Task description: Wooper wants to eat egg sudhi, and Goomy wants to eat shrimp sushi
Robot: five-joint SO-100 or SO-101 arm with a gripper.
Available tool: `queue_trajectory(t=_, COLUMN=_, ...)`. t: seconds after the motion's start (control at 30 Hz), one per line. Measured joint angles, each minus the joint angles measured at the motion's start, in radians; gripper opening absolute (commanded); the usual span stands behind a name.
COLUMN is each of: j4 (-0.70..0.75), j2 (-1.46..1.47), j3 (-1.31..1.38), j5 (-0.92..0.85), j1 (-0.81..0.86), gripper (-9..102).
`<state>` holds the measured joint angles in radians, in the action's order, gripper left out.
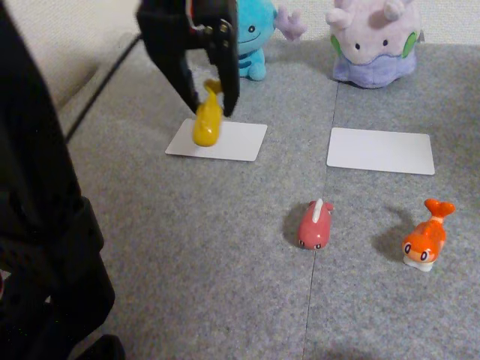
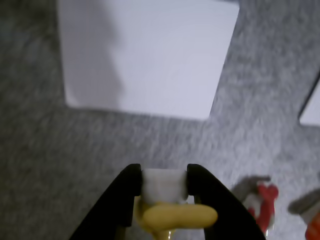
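Wrist view: egg sudhi (image 2: 175, 216) clamped between black fingers (image 2: 202, 187).

Matte black tool (image 1: 212, 105), two tapered fingers (image 1: 178, 79).

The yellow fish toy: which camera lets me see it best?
The other view: the egg sudhi shows whole, hanging by its tail from the gripper over the white card. The wrist view catches a blurred yellow part between the fingers.
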<state>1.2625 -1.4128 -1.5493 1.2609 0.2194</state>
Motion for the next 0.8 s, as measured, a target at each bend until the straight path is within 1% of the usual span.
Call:
queue_trajectory(t=0.17, j4=0.002, j2=0.216, j3=0.175, j5=0.023, j1=-0.005, gripper=3)
queue_trajectory(t=0.27, j4=-0.002, j2=0.299, j3=0.249, j5=0.031, j1=-0.005, gripper=3)
queue_trajectory(t=0.5, j4=-0.003, j2=0.422, j3=0.39, j5=0.057, j1=-0.071, gripper=3)
queue_trajectory(t=0.67, j4=-0.002, j2=0.485, j3=0.43, j5=0.066, j1=-0.086, gripper=4)
queue_trajectory(t=0.73, j4=-0.002, j2=0.502, j3=0.439, j5=0.067, j1=-0.089, gripper=8)
queue_trajectory(t=0.8, j4=0.0, j2=0.511, j3=0.445, j5=0.067, j1=-0.089, gripper=15)
